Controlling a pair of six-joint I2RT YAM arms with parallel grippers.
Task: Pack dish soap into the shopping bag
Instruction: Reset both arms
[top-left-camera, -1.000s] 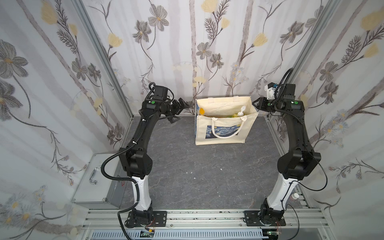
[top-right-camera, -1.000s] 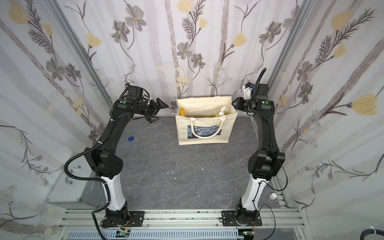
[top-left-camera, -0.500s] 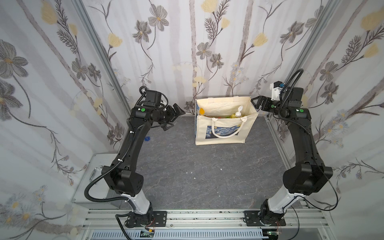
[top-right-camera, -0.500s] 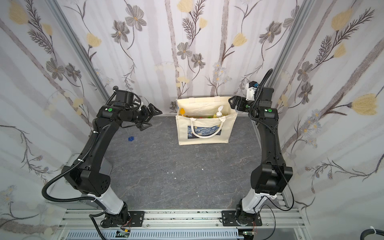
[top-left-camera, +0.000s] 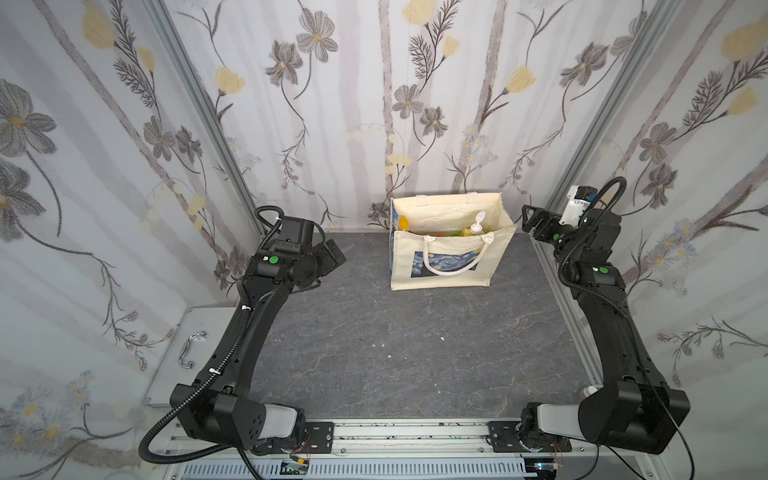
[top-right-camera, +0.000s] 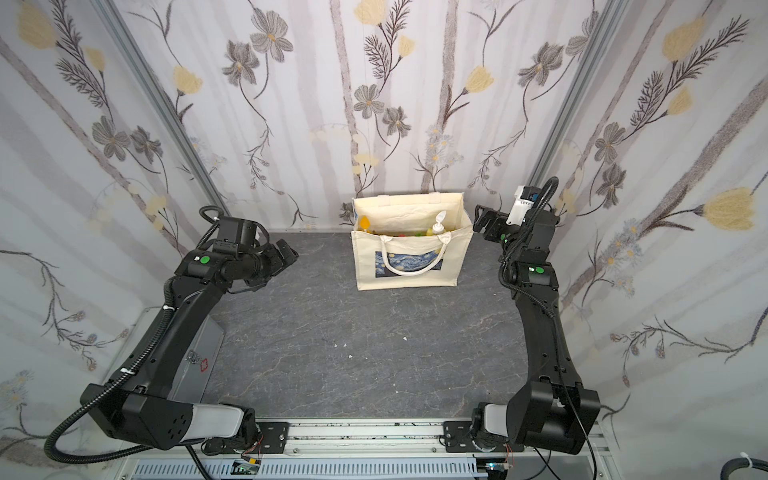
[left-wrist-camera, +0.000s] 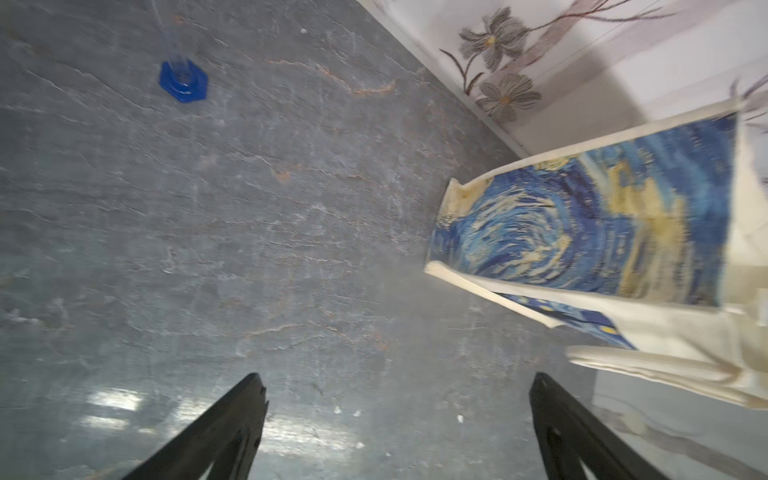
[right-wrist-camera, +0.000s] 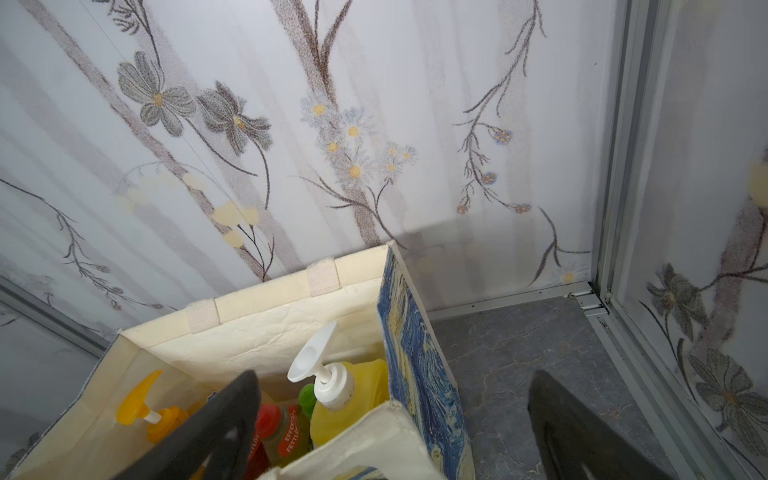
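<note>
The shopping bag stands open near the back wall, its cream handle hanging over the blue print. Inside it, dish soap shows: a yellow pump bottle, an orange pump bottle, a red-capped bottle and a green cap. My right gripper hangs open and empty just right of the bag's right rim. My left gripper is open and empty, well left of the bag.
A small blue hexagonal piece lies on the grey floor left of the bag. A metal case with a handle sits outside the floor's left edge. The walls stand close behind the bag and beside my right arm.
Both arms have drawn back from the bag: the left one swung away to the left and toward the front, the right one pulled off the bag's right rim to the right.
</note>
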